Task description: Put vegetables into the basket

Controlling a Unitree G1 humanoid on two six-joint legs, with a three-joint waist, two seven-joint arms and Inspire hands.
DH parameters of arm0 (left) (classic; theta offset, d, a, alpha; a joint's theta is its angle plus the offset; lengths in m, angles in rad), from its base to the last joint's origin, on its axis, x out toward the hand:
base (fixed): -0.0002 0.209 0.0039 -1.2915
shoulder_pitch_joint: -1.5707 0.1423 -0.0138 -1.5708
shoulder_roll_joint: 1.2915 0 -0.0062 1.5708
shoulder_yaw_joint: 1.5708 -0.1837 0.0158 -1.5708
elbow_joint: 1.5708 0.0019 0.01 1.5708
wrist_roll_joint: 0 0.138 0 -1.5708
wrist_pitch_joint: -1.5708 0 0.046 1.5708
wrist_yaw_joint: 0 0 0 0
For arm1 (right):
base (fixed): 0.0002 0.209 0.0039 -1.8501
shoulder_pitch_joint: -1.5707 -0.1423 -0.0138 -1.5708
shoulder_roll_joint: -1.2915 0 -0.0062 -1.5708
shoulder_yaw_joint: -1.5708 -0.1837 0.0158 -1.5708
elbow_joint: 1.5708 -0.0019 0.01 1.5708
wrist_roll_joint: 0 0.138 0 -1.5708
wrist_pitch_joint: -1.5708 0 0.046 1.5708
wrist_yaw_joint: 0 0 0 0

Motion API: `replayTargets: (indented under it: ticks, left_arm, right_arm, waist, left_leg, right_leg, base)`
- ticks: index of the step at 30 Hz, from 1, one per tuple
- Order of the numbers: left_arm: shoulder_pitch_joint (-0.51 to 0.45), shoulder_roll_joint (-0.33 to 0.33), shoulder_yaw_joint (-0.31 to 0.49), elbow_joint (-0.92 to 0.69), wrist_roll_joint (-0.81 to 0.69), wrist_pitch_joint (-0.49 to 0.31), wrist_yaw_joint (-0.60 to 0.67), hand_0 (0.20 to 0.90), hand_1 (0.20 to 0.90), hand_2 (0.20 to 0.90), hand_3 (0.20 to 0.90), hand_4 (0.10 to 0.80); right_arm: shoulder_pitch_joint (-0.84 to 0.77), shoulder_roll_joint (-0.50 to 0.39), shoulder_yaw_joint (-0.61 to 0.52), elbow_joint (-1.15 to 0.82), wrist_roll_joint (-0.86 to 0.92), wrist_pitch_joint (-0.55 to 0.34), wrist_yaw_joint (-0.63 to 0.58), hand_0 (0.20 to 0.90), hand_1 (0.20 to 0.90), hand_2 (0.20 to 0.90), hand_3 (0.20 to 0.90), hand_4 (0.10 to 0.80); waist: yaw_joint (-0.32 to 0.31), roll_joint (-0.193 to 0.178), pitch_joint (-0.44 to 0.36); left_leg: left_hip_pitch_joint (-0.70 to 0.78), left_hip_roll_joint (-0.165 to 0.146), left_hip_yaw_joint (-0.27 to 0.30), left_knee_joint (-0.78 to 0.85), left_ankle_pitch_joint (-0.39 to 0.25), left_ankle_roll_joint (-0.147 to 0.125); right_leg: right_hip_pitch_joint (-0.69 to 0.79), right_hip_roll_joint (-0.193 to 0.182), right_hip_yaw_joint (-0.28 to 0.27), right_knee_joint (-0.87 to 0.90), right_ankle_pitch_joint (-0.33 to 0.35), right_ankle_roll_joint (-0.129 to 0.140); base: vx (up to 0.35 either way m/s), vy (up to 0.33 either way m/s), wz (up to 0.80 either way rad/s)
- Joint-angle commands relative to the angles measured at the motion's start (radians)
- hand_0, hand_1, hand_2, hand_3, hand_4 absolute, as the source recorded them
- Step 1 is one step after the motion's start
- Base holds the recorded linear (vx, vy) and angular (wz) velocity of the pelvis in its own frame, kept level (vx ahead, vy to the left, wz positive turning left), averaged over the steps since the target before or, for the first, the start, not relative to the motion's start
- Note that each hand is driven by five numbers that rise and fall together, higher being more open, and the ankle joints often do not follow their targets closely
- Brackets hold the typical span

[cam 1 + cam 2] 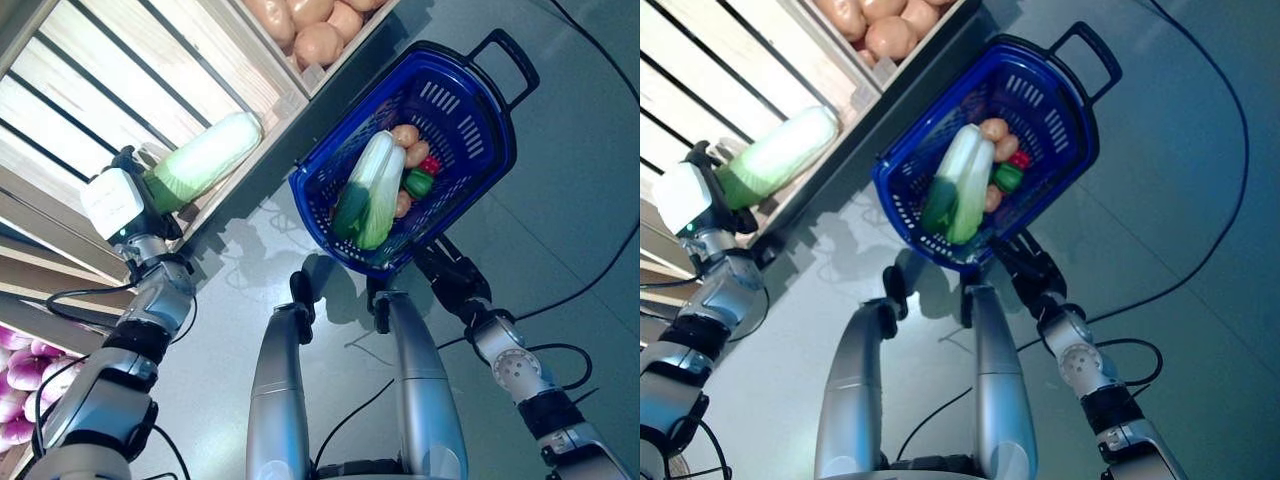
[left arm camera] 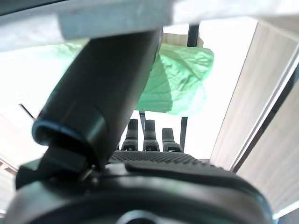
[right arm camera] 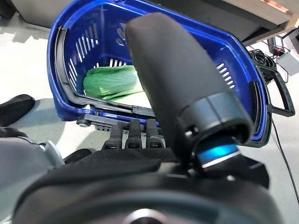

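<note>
A pale green napa cabbage (image 1: 205, 157) lies at the edge of a wooden shelf (image 1: 150, 60). My left hand (image 1: 128, 158) is open at its leafy end (image 2: 182, 79). To the right, is the blue basket (image 1: 470, 115), and my right hand (image 1: 450, 275) is open by the black handle (image 3: 112, 109) at its near rim. Inside the basket are another napa cabbage (image 1: 370, 190), potatoes (image 1: 405, 135), a green pepper (image 1: 418, 183) and a red pepper (image 1: 430, 164).
A wooden crate of potatoes (image 1: 310, 25) sits on the shelf just behind the basket. Purple onions (image 1: 15, 380) show at the lower left. The basket's second black handle (image 1: 510, 55) sticks out on its far side. Grey floor (image 1: 560, 230) lies below.
</note>
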Motion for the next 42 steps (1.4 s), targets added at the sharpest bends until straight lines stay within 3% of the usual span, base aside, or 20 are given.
replayTargets:
  ticks: [1, 8, 17, 24, 26, 27, 35, 42]
  left_arm:
    - [-0.044, -0.003, -0.002, 0.004, 0.035, -0.048, 0.045, 0.3, 0.3, 0.3, 0.3, 0.4]
    - [-0.043, -0.021, 0.0, 0.013, -0.002, -0.073, 0.086, 0.3, 0.3, 0.3, 0.3, 0.4]
    - [-0.008, -0.04, 0.032, -0.03, -0.01, -0.169, 0.133, 0.3, 0.3, 0.3, 0.3, 0.4]
    - [0.134, -0.076, 0.111, -0.132, -0.063, -0.328, 0.132, 0.3, 0.3, 0.3, 0.3, 0.4]
    - [0.18, -0.103, 0.143, -0.16, -0.103, -0.381, 0.108, 0.3, 0.3, 0.3, 0.3, 0.4]
    - [0.221, -0.127, 0.169, -0.185, -0.103, -0.419, 0.094, 0.3, 0.3, 0.3, 0.3, 0.4]
    - [0.399, -0.19, 0.26, -0.317, -0.236, -0.561, -0.117, 0.3, 0.3, 0.3, 0.3, 0.4]
    - [0.554, -0.221, 0.295, -0.434, -0.308, -0.574, -0.285, 0.3, 0.3, 0.3, 0.3, 0.4]
  right_arm:
    - [0.021, 0.017, -0.004, -0.108, -0.031, -0.003, -0.008, 0.9, 0.9, 0.9, 0.9, 0.8]
    - [0.019, 0.028, 0.001, -0.101, -0.041, -0.011, 0.003, 0.9, 0.9, 0.9, 0.9, 0.8]
    - [0.036, 0.054, 0.007, -0.116, -0.048, -0.032, 0.007, 0.9, 0.9, 0.9, 0.9, 0.8]
    - [0.117, 0.098, 0.006, -0.134, -0.103, -0.09, 0.038, 0.9, 0.9, 0.9, 0.9, 0.8]
    - [0.138, 0.114, 0.003, -0.132, -0.142, -0.106, 0.032, 0.9, 0.9, 0.9, 0.9, 0.8]
    - [0.155, 0.122, -0.006, -0.125, -0.181, -0.121, 0.015, 0.9, 0.9, 0.9, 0.9, 0.8]
    - [0.216, 0.142, -0.078, -0.107, -0.209, -0.11, 0.038, 0.9, 0.9, 0.9, 0.9, 0.8]
    - [0.28, 0.173, -0.148, -0.086, -0.255, -0.083, 0.057, 0.9, 0.9, 0.9, 0.9, 0.8]
  waist:
    - [0.001, -0.022, -0.002]
    - [0.002, -0.025, -0.002]
    - [0.006, -0.03, -0.002]
    - [0.019, -0.019, -0.002]
    - [0.026, -0.013, -0.003]
    - [0.034, -0.01, -0.02]
    - [0.067, 0.01, -0.124]
    - [0.095, 0.019, -0.237]
  left_leg:
    - [-0.038, 0.013, -0.018, -0.055, 0.053, -0.03]
    - [-0.032, 0.009, -0.02, -0.066, 0.06, -0.033]
    - [0.027, 0.008, -0.019, -0.102, 0.068, -0.039]
    - [0.227, -0.016, -0.012, -0.256, 0.122, -0.058]
    - [0.303, -0.031, -0.008, -0.321, 0.14, -0.059]
    - [0.343, -0.039, -0.003, -0.379, 0.179, -0.056]
    - [0.528, -0.045, -0.009, -0.573, 0.228, -0.067]
    - [0.71, -0.057, -0.034, -0.736, 0.248, -0.06]
  right_leg:
    - [0.043, -0.029, -0.032, -0.055, 0.063, 0.009]
    - [0.05, -0.022, -0.029, -0.065, 0.066, 0.012]
    - [0.106, -0.015, -0.032, -0.098, 0.066, 0.014]
    - [0.317, -0.01, -0.032, -0.267, 0.092, 0.022]
    - [0.397, -0.012, -0.036, -0.329, 0.101, 0.025]
    - [0.446, -0.023, -0.055, -0.391, 0.129, 0.025]
    - [0.661, -0.031, -0.13, -0.571, 0.141, 0.023]
    - [0.849, -0.026, -0.171, -0.714, 0.169, 0.033]
  base:
    - [0.0, 0.0, 0.0]
    - [0.0, 0.0, 0.0]
    - [0.001, 0.0, 0.0]
    - [0.024, -0.019, -0.04]
    - [0.015, -0.025, 0.05]
    - [-0.017, -0.011, 0.04]
    - [0.029, -0.012, 0.07]
    - [0.087, 0.002, 0.13]
